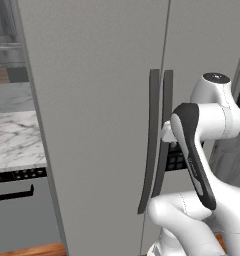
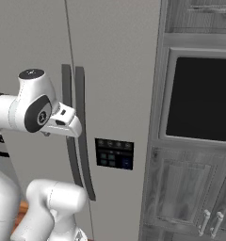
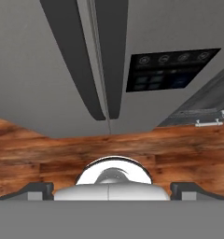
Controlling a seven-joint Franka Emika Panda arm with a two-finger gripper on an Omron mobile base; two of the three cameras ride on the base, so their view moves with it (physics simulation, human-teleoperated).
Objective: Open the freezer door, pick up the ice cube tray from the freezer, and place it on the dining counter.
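The freezer door (image 1: 92, 125) is the plain grey panel on the left, and it is shut. Its long dark curved handle (image 1: 151, 145) runs beside the seam and also appears in the right base view (image 2: 66, 84) and the hand view (image 3: 74, 56). My gripper (image 3: 112, 189) is open, its dark fingertips (image 3: 39, 189) set wide apart with nothing between them. It hangs just in front of the two handles at mid height, looking down along their lower ends. The ice cube tray is hidden behind the shut door. The dining counter is out of view.
The matching right door carries a dark button panel (image 2: 115, 153) and its own handle (image 2: 82, 117). A built-in oven with a dark window (image 2: 199, 99) and grey cabinets (image 2: 181, 188) stand to the right. A small marble top (image 1: 14, 140) over a black-handled appliance front (image 1: 12, 195) lies to the left. The floor is wood (image 3: 48, 154).
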